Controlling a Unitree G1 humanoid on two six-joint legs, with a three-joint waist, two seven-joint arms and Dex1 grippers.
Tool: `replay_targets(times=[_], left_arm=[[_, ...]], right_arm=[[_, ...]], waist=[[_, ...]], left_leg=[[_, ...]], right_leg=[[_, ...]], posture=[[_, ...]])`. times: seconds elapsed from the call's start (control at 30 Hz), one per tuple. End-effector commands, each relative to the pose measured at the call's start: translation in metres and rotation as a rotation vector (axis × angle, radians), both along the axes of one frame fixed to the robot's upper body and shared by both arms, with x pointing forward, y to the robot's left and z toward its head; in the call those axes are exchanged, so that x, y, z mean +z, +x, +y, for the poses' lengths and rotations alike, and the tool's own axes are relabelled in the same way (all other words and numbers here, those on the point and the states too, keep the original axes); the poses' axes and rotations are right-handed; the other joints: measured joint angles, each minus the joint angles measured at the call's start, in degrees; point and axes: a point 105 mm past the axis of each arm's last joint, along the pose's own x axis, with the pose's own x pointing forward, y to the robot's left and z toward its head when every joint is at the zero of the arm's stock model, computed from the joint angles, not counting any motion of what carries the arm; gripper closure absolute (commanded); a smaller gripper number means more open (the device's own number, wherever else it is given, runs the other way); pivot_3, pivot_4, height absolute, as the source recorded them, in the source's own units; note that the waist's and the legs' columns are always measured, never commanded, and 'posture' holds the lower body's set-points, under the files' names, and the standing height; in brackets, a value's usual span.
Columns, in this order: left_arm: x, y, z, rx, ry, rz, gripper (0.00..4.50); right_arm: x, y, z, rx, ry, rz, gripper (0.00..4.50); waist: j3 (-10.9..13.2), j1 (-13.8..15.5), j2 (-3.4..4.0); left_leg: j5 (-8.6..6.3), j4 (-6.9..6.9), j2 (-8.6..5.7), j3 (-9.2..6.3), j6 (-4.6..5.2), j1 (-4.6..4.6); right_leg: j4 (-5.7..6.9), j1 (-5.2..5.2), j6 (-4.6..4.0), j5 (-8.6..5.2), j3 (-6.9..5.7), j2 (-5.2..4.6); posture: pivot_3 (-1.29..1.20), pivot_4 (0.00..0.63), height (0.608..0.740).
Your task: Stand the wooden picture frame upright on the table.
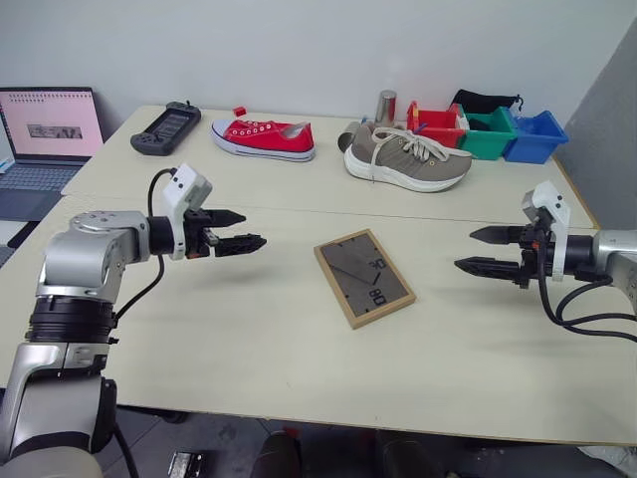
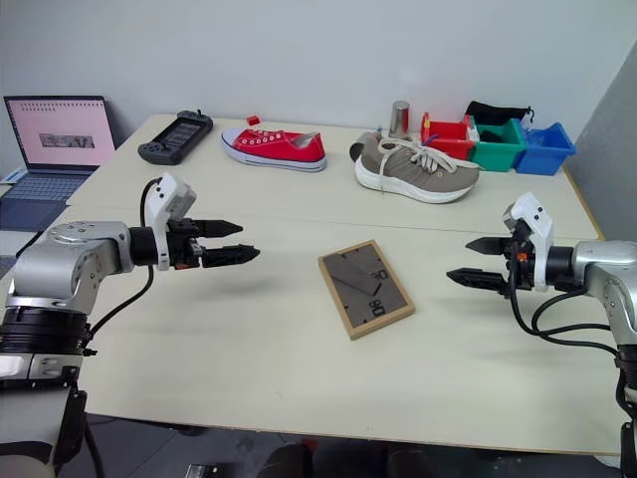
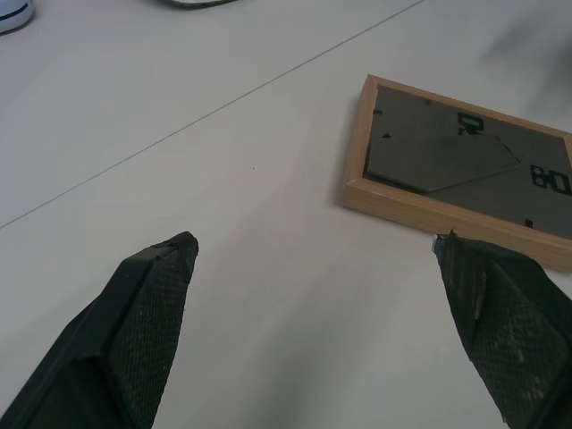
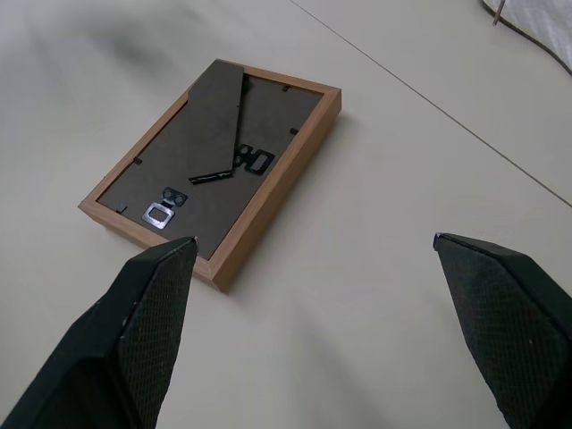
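The wooden picture frame [image 1: 364, 277] is lying back-up, flat mid-table [image 1: 249, 329] just near of the seam, both the left gripper [image 1: 242, 230] and right gripper [image 1: 480, 250] being held wide and empty, so it's probably getting skidded away if pinched at one edge.

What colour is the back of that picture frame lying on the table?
Dark grey, edged in light wood: the wooden picture frame shows it best in the right wrist view.
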Motion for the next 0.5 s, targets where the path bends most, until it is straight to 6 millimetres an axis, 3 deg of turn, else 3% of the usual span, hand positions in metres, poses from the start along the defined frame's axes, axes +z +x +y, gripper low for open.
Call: replay_targets(times=[0.03,0.5], left_arm=[[0.0094,-0.0011,0.0004,-0.015,0.023,-0.052,0.00],[0.0064,0.0018,0.0001,0.005,0.013,-0.030,0.00]], right_arm=[[0.0108,-0.0032,-0.0001,0.020,-0.018,-0.039,0.03],[0.0061,-0.0008,0.0037,0.033,-0.033,-0.040,0.03]], waist=[[0.0,0.0,0.00],[0.0,0.0,0.00]], left_leg=[[0.00,0.00,0.00,0.00,0.00,0.00],[0.00,0.05,0.00,0.00,0.00,-0.01]], right_leg=[[0.01,0.00,0.00,0.00,0.00,0.00],[0.06,-0.01,0.00,0.00,0.00,0.00]], posture=[[0.00,0.150,0.740],[0.00,0.150,0.740]])
